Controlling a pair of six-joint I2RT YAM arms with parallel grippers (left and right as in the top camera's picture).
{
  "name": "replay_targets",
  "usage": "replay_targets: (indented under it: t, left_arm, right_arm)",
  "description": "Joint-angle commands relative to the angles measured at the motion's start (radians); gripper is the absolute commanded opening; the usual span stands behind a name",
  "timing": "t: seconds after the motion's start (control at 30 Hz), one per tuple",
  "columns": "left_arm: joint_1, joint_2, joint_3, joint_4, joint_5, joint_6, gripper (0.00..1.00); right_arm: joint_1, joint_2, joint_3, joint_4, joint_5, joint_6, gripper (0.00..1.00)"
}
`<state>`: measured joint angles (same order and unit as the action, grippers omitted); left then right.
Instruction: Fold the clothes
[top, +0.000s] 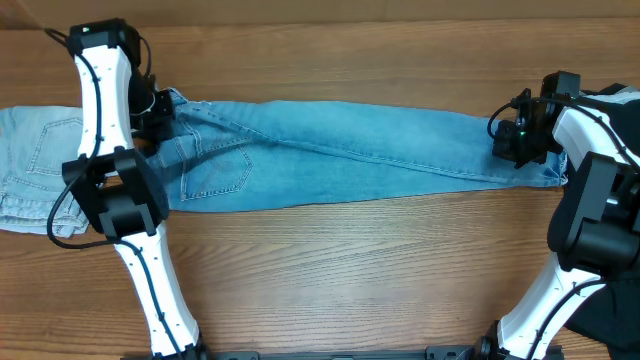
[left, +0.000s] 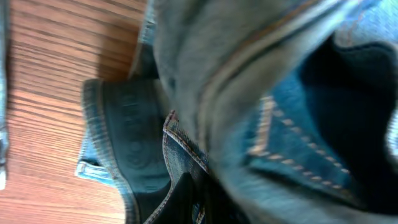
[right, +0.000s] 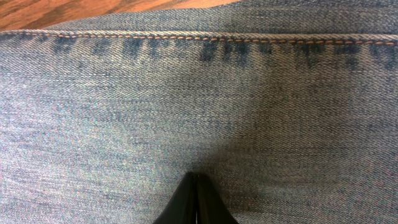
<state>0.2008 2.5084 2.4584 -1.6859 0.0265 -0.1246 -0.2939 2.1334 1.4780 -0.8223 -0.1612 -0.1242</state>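
The medium-blue jeans (top: 380, 140) lie stretched flat across the table, waist at the left and leg hems at the right. My left gripper (top: 158, 112) is at the waistband. In the left wrist view bunched, blurred denim (left: 280, 124) and the waistband's inside fill the frame and hide all but the fingertips; it looks shut on the jeans. My right gripper (top: 508, 140) is over the lower leg. In the right wrist view its fingers (right: 198, 177) are closed together, tips on the flat denim (right: 186, 93) near the stitched leg seam.
Paler light-blue jeans (top: 30, 170) lie at the far left, partly under the left arm. Bare wooden table (top: 350, 260) runs along the front and back of the jeans. The arm bases stand at the front left and front right.
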Motion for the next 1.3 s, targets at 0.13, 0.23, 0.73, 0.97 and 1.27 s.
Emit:
replay_targets:
  t: [0.13,0.23,0.73,0.97,1.27]
  left_arm:
    - [-0.096,-0.115,-0.283,-0.005,-0.026,-0.05,0.04]
    - [-0.103,-0.135,-0.355,-0.005,-0.086,-0.087,0.05]
    - [0.206,-0.435,-0.466,0.209,0.496,0.167,0.86]
    - [0.28,-0.435,-0.848,0.653,0.761,0.217,0.72]
    - [0.257,-0.435,-0.875,0.761,0.586,0.206,0.65]
  right_arm:
    - [-0.016,0.136,-0.082,-0.015,0.114,0.005,0.04]
    - [-0.016,0.136,-0.082,-0.016,0.114,0.005,0.04]
    - [-0.016,0.136,-0.082,-0.008,0.114,0.005,0.04]
    - [-0.016,0.136,-0.082,-0.015,0.114,0.005,0.04]
    - [-0.016,0.136,-0.082,-0.016,0.113,0.005,0.04]
